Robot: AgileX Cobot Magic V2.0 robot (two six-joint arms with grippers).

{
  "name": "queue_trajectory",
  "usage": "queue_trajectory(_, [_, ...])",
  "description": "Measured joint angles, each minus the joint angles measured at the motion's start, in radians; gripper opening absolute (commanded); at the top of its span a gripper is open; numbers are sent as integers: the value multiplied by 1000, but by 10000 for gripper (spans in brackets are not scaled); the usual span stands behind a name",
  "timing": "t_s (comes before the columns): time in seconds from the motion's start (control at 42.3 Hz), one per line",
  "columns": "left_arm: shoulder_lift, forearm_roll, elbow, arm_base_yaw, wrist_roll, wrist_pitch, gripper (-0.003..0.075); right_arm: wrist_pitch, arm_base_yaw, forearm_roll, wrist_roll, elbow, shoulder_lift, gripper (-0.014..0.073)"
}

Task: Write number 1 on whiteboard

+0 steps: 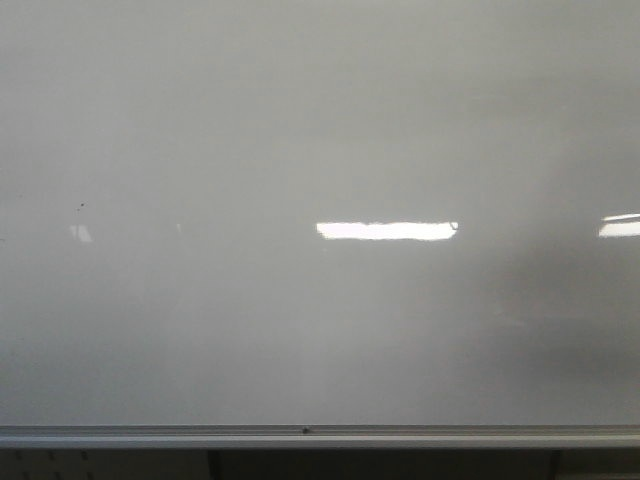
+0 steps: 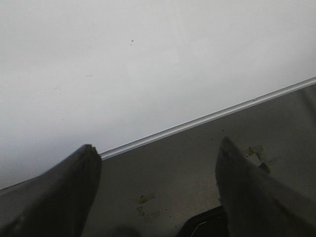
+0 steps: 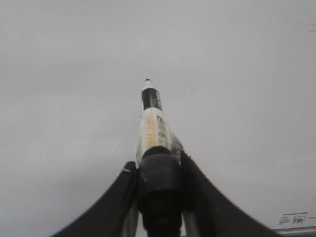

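Note:
The whiteboard (image 1: 300,130) fills the front view as a glossy pale grey surface with a silver bottom rail (image 1: 320,436) and a tiny dark speck (image 1: 81,207). No stroke shows on it, and neither gripper appears in the front view. In the right wrist view my right gripper (image 3: 157,165) is shut on a marker (image 3: 154,126) with a white labelled barrel, its dark tip pointing at the whiteboard (image 3: 237,74). Whether the tip touches the board I cannot tell. In the left wrist view my left gripper (image 2: 155,150) is open and empty, facing the whiteboard (image 2: 123,64) and its rail (image 2: 207,118).
Bright light reflections (image 1: 385,231) lie across the board. Below the rail in the left wrist view is a dull grey surface (image 2: 177,168) with small yellowish stains, and a dark object (image 2: 205,228) shows between the fingers. A small label (image 3: 295,218) sits near the board's lower corner.

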Motion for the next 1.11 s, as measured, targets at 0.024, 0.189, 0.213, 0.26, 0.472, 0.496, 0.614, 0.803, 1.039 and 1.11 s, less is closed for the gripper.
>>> queue_trajectory(0.024, [0,0,0,0,0,0,480,5,-10,0,2,0,0,-76])
queue_trajectory(0.189, [0,0,0,0,0,0,480,37,-209,87,-44,-2,28,-76])
queue_trajectory(0.213, [0,0,0,0,0,0,480,41,-241,117,-79,-2,37,-76])
queue_trajectory(0.26, [0,0,0,0,0,0,480,52,-281,188,-154,-2,55,-76])
queue_trajectory(0.472, [0,-1,0,0,0,0,480,80,-347,519,-571,-2,102,-76])
queue_trajectory(0.496, [0,-1,0,0,0,0,480,73,-347,543,-603,-2,102,-76])
queue_trajectory(0.614, [0,-2,0,0,0,0,480,26,-347,589,-650,-2,102,-76])
queue_trajectory(0.803, [0,-2,0,0,0,0,480,-60,-347,599,-662,-2,102,-76])
queue_trajectory(1.039, [0,-2,0,0,0,0,480,-146,-347,604,-664,-10,134,-76])
queue_trajectory(1.11, [0,-2,0,0,0,0,480,-160,-347,604,-664,-31,158,-76])
